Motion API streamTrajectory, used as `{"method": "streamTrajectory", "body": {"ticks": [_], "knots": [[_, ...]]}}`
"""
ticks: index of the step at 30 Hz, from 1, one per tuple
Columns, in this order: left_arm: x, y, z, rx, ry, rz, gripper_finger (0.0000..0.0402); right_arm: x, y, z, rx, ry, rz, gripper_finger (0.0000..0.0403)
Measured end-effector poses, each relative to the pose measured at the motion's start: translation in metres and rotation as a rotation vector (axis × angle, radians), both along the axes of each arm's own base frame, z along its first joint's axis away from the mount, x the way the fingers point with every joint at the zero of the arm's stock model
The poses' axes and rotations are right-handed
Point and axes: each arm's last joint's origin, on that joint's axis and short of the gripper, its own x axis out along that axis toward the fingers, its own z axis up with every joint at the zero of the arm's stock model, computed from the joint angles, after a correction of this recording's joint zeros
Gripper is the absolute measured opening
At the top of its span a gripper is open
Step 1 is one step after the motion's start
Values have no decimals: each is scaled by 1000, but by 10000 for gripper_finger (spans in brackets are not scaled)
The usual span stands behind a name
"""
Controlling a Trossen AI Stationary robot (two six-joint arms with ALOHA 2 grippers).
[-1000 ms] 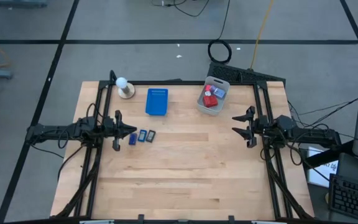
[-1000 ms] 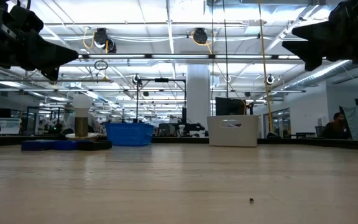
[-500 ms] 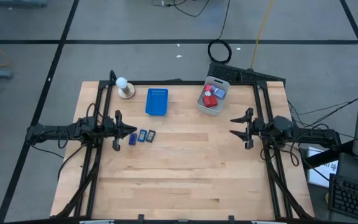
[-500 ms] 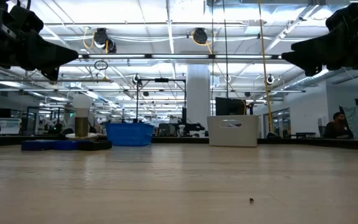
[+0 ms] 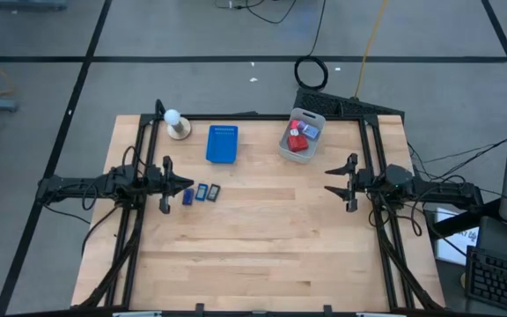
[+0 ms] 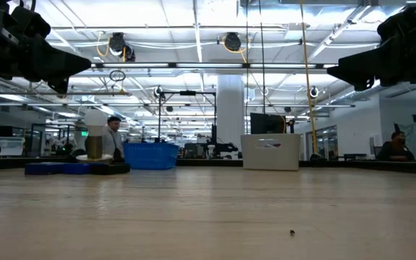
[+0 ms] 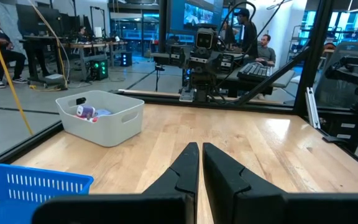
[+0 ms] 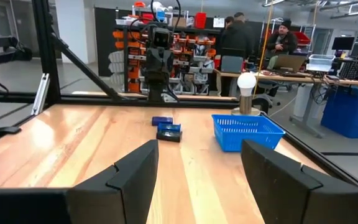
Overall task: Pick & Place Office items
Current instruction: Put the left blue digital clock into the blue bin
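The left arm lies stretched out level over the bench's [image 5: 262,255] left edge, its gripper [image 5: 186,185] pointing inward above the wood, jaws pressed together on nothing. Just beside its tip lie three small dark-blue and grey rectangles [image 5: 202,192] in a row on the bench. The right arm reaches in level from the right edge, its gripper [image 5: 331,181] raised above the wood and pointing toward the left arm, jaws spread and empty. A grey bin [image 5: 302,135] near the far right corner holds red blocks [image 5: 297,143] and other small bits. A blue tray [image 5: 222,143] and a white ball [image 5: 172,116] on its base stand along the far edge.
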Motion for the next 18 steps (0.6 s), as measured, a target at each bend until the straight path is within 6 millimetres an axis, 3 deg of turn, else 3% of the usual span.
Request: {"method": "streamTrajectory", "body": {"ticks": [18], "knots": [[0,0,0,-2,0,0,21,1,0,0,-4,4,0,222]]}}
